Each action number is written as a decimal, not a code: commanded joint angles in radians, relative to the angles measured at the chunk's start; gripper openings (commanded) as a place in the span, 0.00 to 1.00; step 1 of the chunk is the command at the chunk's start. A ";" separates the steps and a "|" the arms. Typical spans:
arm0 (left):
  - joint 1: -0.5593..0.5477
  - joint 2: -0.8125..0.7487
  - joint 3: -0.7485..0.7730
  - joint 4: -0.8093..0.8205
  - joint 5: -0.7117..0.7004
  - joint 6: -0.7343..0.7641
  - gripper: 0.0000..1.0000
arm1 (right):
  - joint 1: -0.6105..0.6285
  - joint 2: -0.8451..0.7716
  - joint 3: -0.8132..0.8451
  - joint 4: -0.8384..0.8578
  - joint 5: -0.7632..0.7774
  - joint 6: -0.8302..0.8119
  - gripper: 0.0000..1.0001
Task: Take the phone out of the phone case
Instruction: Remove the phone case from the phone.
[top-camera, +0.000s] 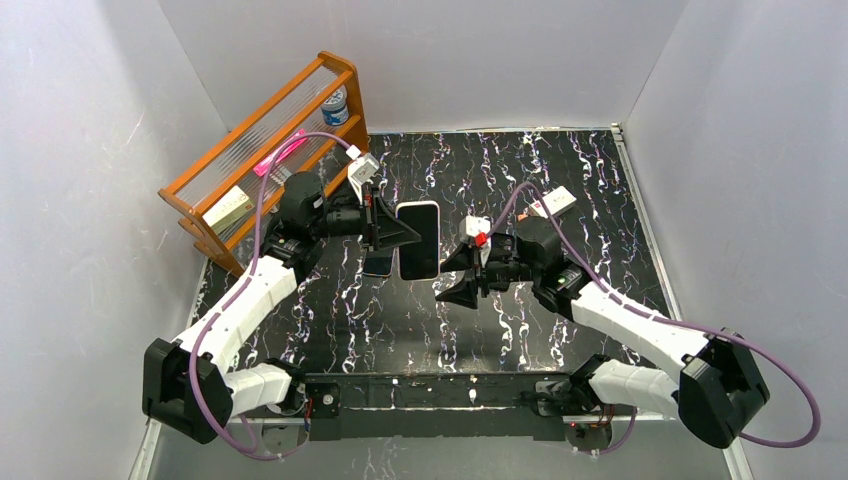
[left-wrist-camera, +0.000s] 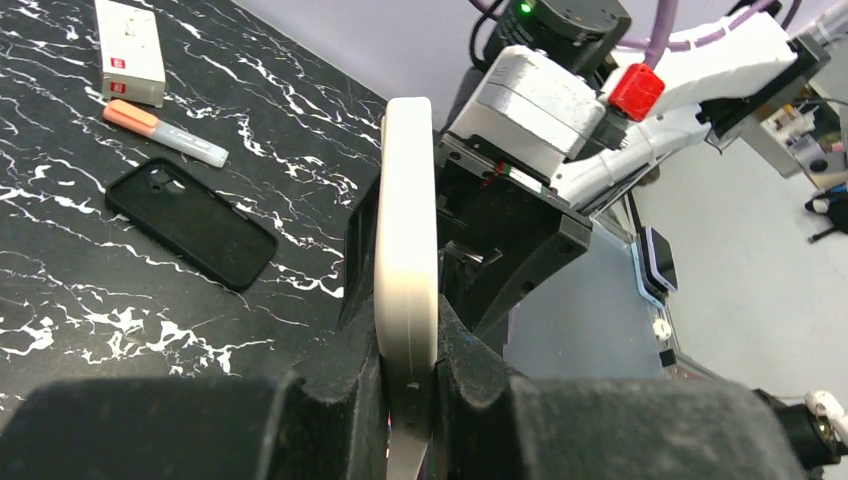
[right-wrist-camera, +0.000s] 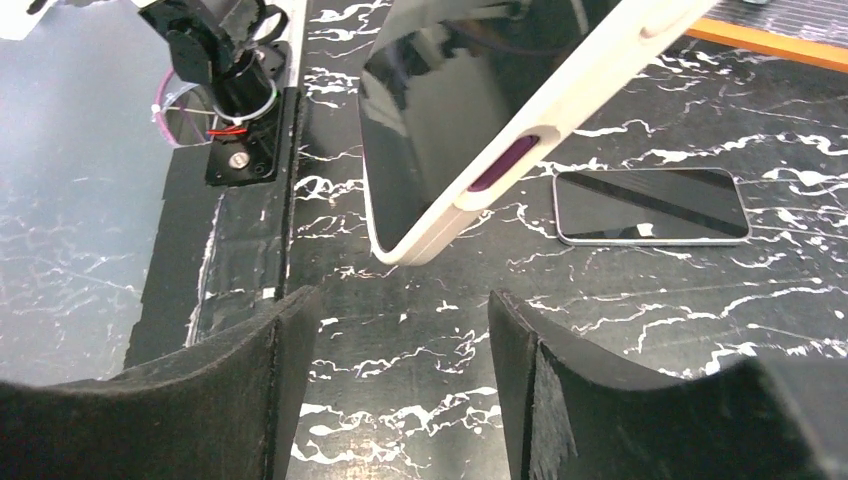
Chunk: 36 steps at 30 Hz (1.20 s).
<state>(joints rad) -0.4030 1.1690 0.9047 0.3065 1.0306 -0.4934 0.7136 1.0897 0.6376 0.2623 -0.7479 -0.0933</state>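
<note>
Left hand is clenched on the cream case, fingers pinching it across front and back near the middle of one long side. It's held up off the surface around the middle. The phone sits inside the case with its dark screen showing, and there's a purple side button visible on the rim in the right wrist view, where the whole thing looks tilted.

Right hand is released, fingers spread wide, sitting just beside the free side of the cased phone. It's not touching it as far as I can see.

Other stuff lying around: a second phone flat on the surface, screen up, partly under the held one in the top view. A black case lies flat by itself, with a marker near it and a white box just beside the marker. A wooden rack stands at the far left corner.
</note>
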 joint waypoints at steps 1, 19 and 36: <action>0.004 -0.033 0.051 0.039 0.087 0.033 0.00 | 0.000 0.039 0.071 0.018 -0.121 -0.042 0.69; 0.003 -0.029 0.021 0.062 0.096 0.011 0.00 | 0.000 0.092 0.112 0.129 -0.194 0.025 0.54; 0.003 0.012 0.016 0.159 0.091 -0.171 0.00 | 0.000 0.145 0.149 0.087 -0.262 -0.038 0.04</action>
<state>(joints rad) -0.4019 1.1755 0.9062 0.3901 1.1267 -0.5404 0.7101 1.2346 0.7452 0.3382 -0.9783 -0.0570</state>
